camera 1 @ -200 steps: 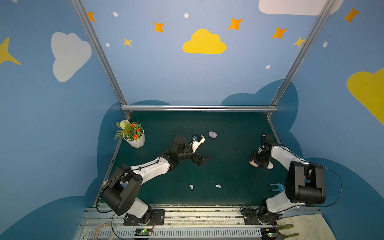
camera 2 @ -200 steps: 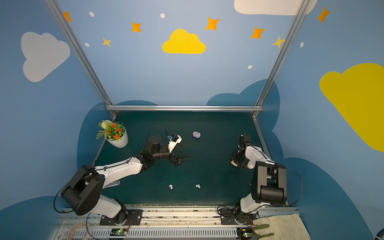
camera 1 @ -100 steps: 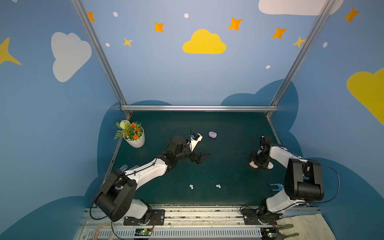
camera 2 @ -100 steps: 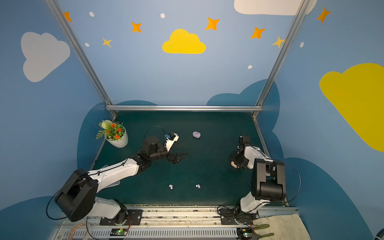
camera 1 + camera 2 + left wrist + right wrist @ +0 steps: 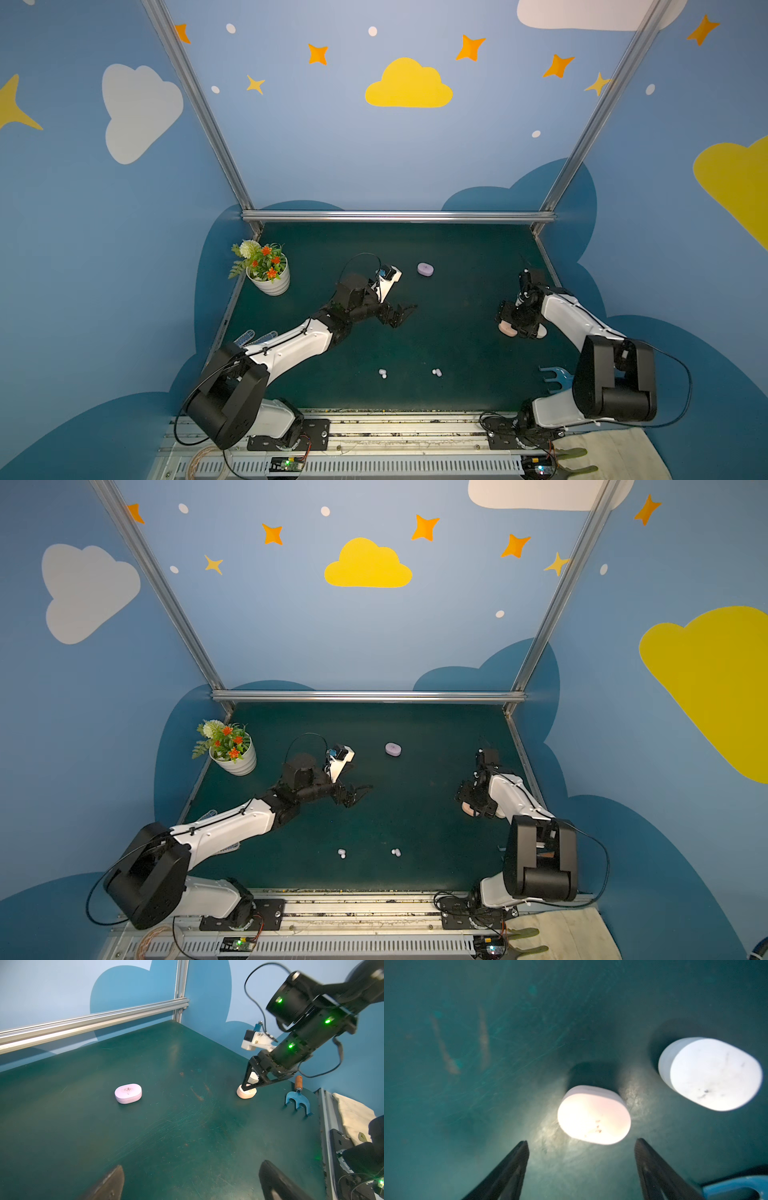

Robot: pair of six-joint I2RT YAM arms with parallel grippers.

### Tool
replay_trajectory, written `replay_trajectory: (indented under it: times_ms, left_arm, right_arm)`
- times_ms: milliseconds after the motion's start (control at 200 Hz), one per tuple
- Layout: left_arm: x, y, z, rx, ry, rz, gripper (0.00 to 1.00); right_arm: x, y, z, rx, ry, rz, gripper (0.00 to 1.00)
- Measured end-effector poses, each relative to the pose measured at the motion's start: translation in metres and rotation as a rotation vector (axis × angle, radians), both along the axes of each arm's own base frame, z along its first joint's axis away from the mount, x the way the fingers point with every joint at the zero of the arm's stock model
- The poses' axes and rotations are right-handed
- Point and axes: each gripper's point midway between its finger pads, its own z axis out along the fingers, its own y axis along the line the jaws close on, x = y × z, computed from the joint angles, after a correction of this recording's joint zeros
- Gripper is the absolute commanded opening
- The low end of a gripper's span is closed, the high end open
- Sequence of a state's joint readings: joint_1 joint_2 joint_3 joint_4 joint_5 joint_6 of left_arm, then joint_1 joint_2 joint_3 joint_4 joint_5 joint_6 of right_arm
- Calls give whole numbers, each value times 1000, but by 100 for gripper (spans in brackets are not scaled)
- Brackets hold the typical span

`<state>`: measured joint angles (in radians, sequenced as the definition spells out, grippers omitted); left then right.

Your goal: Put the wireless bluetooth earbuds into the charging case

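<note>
Table (image 5: 457,257): flat dark green top, matte, finely scratched, with a few rusty smears. Arms, two: the left arm (image 5: 291,345) and right arm (image 5: 569,316) have glossy white shells and black joints. The left gripper (image 5: 404,316) sits low over mid-table with its fingers spread wide and nothing between them. The right gripper (image 5: 581,1141) points down at the right side, its dark tapered fingers parted wider than the case ahead of them and gripping nothing. Plant pot (image 5: 269,276), one: white and ribbed, with orange blooms and green fronds, at the far left corner. Blue fork tool (image 5: 297,1103), one: three-pronged, with a wooden handle, lying near the right arm's base. Cases, three, all smooth rounded plastic pills with lids shut. The lavender case (image 5: 425,269) lies alone toward the back, its long axis left-right in both top views. The peach-pink case (image 5: 593,1114) lies just beyond the right fingertips, its long axis across the gap. The white case (image 5: 710,1073) sits just beside it, apart and skewed. Earbuds: two tiny pale clusters, one (image 5: 382,373) and another (image 5: 436,372), each seemingly a pair, lie on the bare table near the front edge between the arm bases, well apart from every case. They are too small to tell their colour or which way they point.
</note>
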<state>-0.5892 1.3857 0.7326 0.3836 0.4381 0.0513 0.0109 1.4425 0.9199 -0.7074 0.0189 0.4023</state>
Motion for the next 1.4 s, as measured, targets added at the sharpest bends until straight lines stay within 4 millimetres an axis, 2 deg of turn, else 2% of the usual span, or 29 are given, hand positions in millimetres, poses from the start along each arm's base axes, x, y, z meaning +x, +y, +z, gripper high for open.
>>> replay_trajectory:
  times_ms: [115, 325, 571, 771, 926, 1402]
  left_arm:
    - [-2, 3, 3, 1, 7, 13, 100]
    - [-4, 13, 10, -6, 27, 64, 100]
    - [-14, 28, 3, 4, 97, 123, 100]
    - [-22, 38, -5, 15, 141, 156, 100]
    - [-25, 43, -7, 21, 159, 180, 100]
    - [-32, 51, -18, 22, 215, 210, 100]
  right_arm:
    - [5, 17, 19, 5, -33, 52, 84]
    - [25, 67, 52, 57, -106, 156, 90]
    - [53, 127, 66, 109, -119, 237, 92]
    - [88, 169, 67, 102, -112, 237, 92]
    - [113, 192, 57, 90, -97, 216, 92]
    - [188, 224, 29, 52, -118, 146, 92]
